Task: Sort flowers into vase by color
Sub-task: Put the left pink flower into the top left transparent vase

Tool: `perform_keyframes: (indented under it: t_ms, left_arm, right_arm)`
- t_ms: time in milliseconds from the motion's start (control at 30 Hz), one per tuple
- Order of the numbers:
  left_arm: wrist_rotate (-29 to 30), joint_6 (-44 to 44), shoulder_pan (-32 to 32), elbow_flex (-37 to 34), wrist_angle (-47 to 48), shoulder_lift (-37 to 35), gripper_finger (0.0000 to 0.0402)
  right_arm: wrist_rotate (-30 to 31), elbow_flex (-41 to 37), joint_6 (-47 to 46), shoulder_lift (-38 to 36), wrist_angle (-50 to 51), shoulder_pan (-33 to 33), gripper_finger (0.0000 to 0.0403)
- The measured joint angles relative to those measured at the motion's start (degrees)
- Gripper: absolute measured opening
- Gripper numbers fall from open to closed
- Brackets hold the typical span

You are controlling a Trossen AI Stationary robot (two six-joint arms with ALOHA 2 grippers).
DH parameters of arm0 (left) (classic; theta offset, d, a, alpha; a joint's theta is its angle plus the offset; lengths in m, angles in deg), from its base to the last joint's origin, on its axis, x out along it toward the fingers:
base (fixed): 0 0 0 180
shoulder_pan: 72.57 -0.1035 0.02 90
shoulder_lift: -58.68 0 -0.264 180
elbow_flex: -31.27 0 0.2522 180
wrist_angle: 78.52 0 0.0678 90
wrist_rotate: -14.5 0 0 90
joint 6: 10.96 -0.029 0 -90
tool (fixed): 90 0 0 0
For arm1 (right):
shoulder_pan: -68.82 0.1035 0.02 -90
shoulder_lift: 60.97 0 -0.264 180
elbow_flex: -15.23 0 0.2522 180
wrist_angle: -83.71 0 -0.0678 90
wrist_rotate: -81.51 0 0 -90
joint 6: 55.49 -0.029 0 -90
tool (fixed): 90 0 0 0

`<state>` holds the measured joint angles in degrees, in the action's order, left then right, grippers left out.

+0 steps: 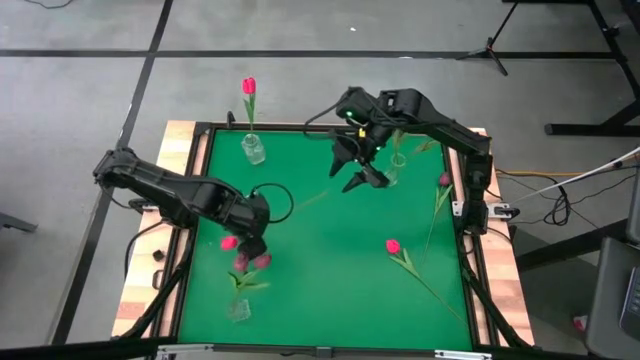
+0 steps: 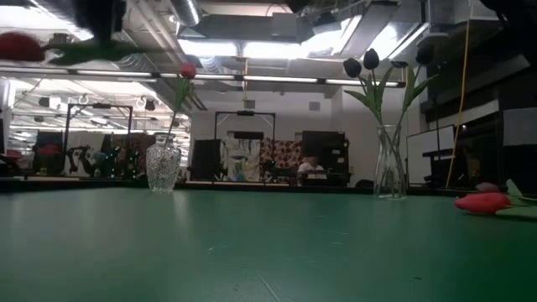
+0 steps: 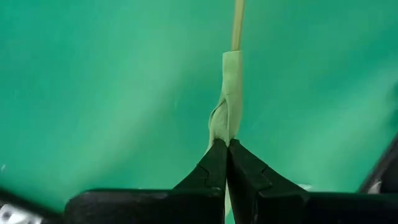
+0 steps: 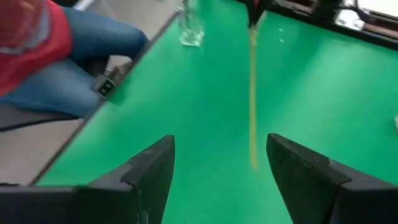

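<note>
Left gripper [image 3: 226, 149] pinched, right gripper [image 4: 217, 168] agape

No legible text, label, brand, number or sign appears in any view — neither on the table, the arms, the vases, nor in the room beyond the table.

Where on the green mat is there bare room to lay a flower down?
Mid-mat is bare, between the left gripper and the loose pink tulip. Crowded: the near-left vase under that gripper, and the right gripper by the far-right vase.
</note>
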<state>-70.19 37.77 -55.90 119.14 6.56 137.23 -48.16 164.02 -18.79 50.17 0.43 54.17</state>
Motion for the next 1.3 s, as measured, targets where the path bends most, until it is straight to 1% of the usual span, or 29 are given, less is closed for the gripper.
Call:
perform_keyframes:
  t_ms: [33,100,200,267,333,433,467,533,667,767,867,933,1000,1067,1167,1233,1300]
  left_arm:
    - [1.3,0.0,-0.3,1.1,-0.9,0.0,0.0]
    - [6.3,0.2,-0.5,3.0,-2.6,0.0,0.0]
    - [14.0,0.6,-0.7,5.5,-6.8,0.0,0.0]
    - [17.6,3.0,-1.4,6.2,-10.0,-0.1,0.0]
    - [19.8,6.6,-2.4,6.3,-13.8,-0.2,0.0]
    - [20.3,8.5,-3.9,6.3,-20.6,-0.2,0.0]
    - [19.2,8.4,-4.3,6.3,-23.1,-0.2,0.0]
    - [15.1,8.1,-5.4,6.3,-27.4,-0.2,0.0]
    - [3.3,12.2,-8.7,6.3,-32.1,-0.2,0.0]
    - [-5.6,16.9,-11.7,6.3,-31.0,-0.2,0.0]
    - [-12.4,22.4,-15.0,6.3,-25.7,-0.2,0.0]
    - [-17.5,26.1,-17.5,6.3,-20.8,-0.2,0.0]
    - [-20.1,28.0,-19.4,6.3,-18.8,-0.2,0.0]
    - [-23.3,30.4,-20.8,6.3,-19.8,-0.2,0.0]
    - [-31.0,32.8,-22.6,6.3,-24.4,-0.2,0.0]
    - [-34.4,33.7,-22.6,6.3,-28.1,-0.1,0.0]
    - [-37.5,34.4,-22.5,6.3,-29.9,0.0,0.0]
  right_arm:
    - [-1.0,0.0,0.0,-0.1,0.0,0.1,0.0253]
    - [-2.9,0.0,0.0,-0.4,0.2,0.5,0.0253]
    - [-2.6,-0.1,1.3,-1.3,0.5,0.5,0.0253]
    - [0.3,-0.1,1.6,-2.6,-0.1,0.4,0.0253]
    - [3.6,0.0,0.9,-4.3,-0.6,0.4,0.0253]
    - [8.2,0.0,-0.4,-6.8,-1.9,1.0,0.0253]
    - [9.7,0.0,-0.5,-7.7,-2.3,1.5,0.0253]
    - [12.6,0.0,-0.3,-9.3,-2.8,3.1,0.0253]
    - [21.3,0.0,0.5,-11.2,-3.1,7.8,0.0253]
    - [27.7,0.0,1.3,-11.4,-2.3,12.2,0.0253]
    - [32.1,-0.1,1.3,-11.3,-1.7,16.2,0.0253]
    - [32.9,-0.9,1.3,-11.1,-2.1,18.3,0.0253]
    - [33.1,-2.4,1.3,-10.9,-2.6,19.8,0.0253]
    - [33.2,-4.6,1.3,-10.9,-5.0,21.3,0.0253]
    - [33.3,-8.3,1.3,-10.9,-8.7,22.8,0.0253]
    - [34.2,-11.6,2.4,-10.9,-12.6,23.6,0.0253]
    - [35.4,-15.1,4.2,-10.9,-16.3,23.9,0.0253]
